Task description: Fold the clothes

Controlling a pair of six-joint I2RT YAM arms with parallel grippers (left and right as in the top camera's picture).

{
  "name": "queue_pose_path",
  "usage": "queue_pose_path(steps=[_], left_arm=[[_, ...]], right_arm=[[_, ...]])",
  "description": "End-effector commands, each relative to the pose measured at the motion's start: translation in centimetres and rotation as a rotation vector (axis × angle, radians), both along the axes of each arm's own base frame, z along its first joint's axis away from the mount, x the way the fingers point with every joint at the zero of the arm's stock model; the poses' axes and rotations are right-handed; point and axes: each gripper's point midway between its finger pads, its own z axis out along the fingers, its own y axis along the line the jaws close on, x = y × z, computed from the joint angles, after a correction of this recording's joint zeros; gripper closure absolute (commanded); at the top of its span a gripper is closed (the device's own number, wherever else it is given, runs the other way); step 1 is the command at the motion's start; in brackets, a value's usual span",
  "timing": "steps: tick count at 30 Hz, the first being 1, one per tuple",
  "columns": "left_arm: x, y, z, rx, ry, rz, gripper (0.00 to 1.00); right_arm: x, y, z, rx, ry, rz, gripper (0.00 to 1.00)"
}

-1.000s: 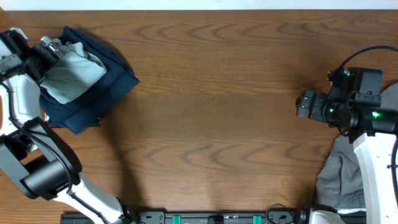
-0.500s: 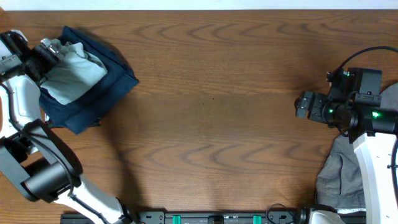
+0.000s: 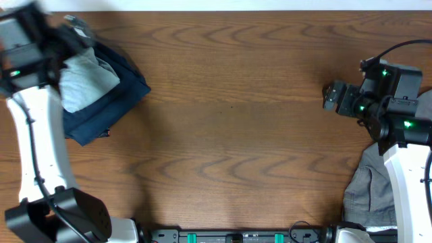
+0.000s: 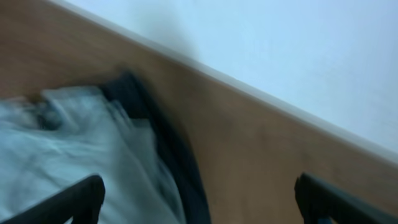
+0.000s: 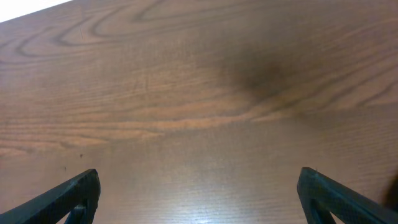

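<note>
Brown wood grain covers the bench [image 3: 229, 135], and most of its middle lies bare. A white wall [image 4: 280, 50] stands just behind the far edge.

The clothes sit at two ends. In the far left corner a pale garment [image 3: 88, 81] rests on top of a navy garment [image 3: 118, 101], stacked as if already folded. At the near right corner a grey garment [image 3: 368, 189] lies crumpled, partly hidden under the right arm [image 3: 405, 175].

The left claw [image 4: 202, 202] hangs above the stack with its fingers spread wide and nothing between them. Both the wrist view and the overhead view of the left arm [image 3: 37, 135] are blurred. The right claw [image 5: 199, 199] is also spread wide and empty, looking down on bare wood, well apart from the grey garment.

The nearest risk seems to be at the stack. It lies close to the bench corner, and a spread finger passing low over it could catch the pale garment, pull it askew or push the pile toward the edge, spoiling the fold.

The grey garment looks like the work left to do, and it carries its own risk. With the right arm over it, a turn of that arm could drag the cloth or tip it off the near edge. A pinch on one loose wrinkle would probably lift a bunch, not a clean hem.
</note>
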Motion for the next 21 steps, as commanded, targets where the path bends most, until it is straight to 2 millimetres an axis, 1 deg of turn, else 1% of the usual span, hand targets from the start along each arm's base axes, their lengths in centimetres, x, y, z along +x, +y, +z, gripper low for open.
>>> queue_pose_path(steps=[1,2,3,5,7,9,11,13,15,18,20,21], left_arm=[[-2.0,-4.3,-3.9,0.081,0.191,-0.127,0.02],[-3.5,-5.3,-5.1,0.084,0.275,-0.145,0.02],[-5.7,-6.3,-6.6,0.083,0.389,-0.165,0.02],[-9.3,-7.6,-8.3,0.079,0.552,-0.196,0.02],[-12.4,-8.4,-9.1,0.061,0.682,-0.219,0.02],[-14.9,-8.7,-9.2,0.031,0.778,-0.203,0.02],[-16.5,-8.8,-8.9,0.024,0.814,-0.202,0.02],[-17.3,-9.1,-8.1,0.018,0.771,-0.207,0.02],[-17.9,-9.3,-7.0,0.024,0.684,-0.207,0.02],[-19.0,-9.3,-5.2,0.053,0.513,-0.197,0.02],[-19.9,-9.7,-3.7,0.05,0.344,-0.176,0.02],[-20.4,-10.0,-3.1,0.047,0.264,-0.176,0.02]], right_arm=[[0.2,-0.1,0.3,-0.017,-0.007,0.027,0.01],[-0.2,0.0,-0.1,-0.027,0.012,0.042,0.01],[-1.0,0.0,-0.8,-0.041,0.05,0.06,0.01],[-2.6,-0.1,-2.0,-0.055,0.133,0.067,0.01],[-4.4,-0.3,-3.2,-0.063,0.222,0.055,0.01],[-6.2,-0.4,-4.2,-0.067,0.308,0.046,0.01],[-7.5,-0.2,-4.6,-0.055,0.36,0.047,0.01],[-8.6,-0.1,-4.5,-0.048,0.384,0.04,0.01],[-9.2,-0.3,-3.9,-0.052,0.361,0.008,0.01],[-9.7,-0.3,-2.1,-0.062,0.22,-0.014,0.01],[-10.1,0.0,-0.7,-0.062,0.082,-0.023,0.01],[-10.5,-0.2,-0.1,-0.069,0.02,-0.045,0.01]])
